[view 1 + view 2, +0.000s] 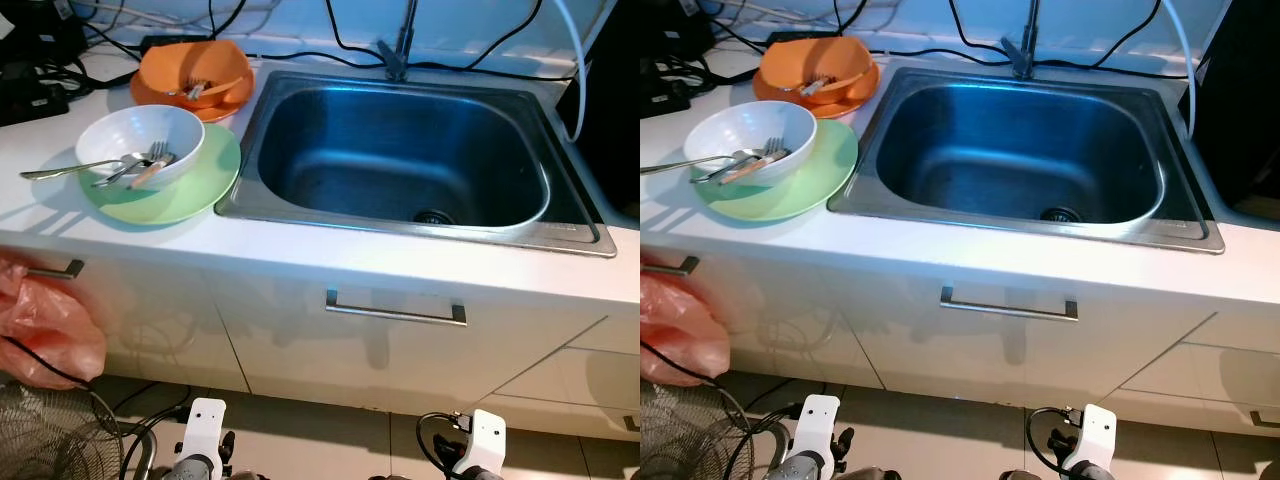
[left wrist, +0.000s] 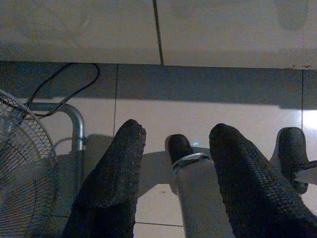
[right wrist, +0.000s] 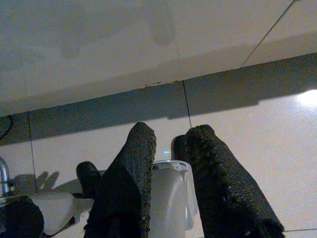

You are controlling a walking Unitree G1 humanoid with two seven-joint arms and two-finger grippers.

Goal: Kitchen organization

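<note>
Both tools hang low by the floor, holding nothing: left tool (image 2: 173, 183) spread wide, right tool (image 3: 168, 188) narrow. Up on the worktop (image 1: 300, 250), the white bowl (image 1: 140, 143) with forks (image 1: 150, 160) sits left of the sink (image 1: 400, 160), so the left arm is nearer.

Both arms hang low at the frame's bottom edge, left gripper (image 2: 176, 148) fingers spread, right gripper (image 3: 171, 148) fingers slightly apart.

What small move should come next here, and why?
Probably raise the left pincer toward the white bowl. Both arms hang low by the floor, the right pincer too, holding nothing. The bowl, with cutlery inside, sits on a green plate beside the empty sink.
</note>
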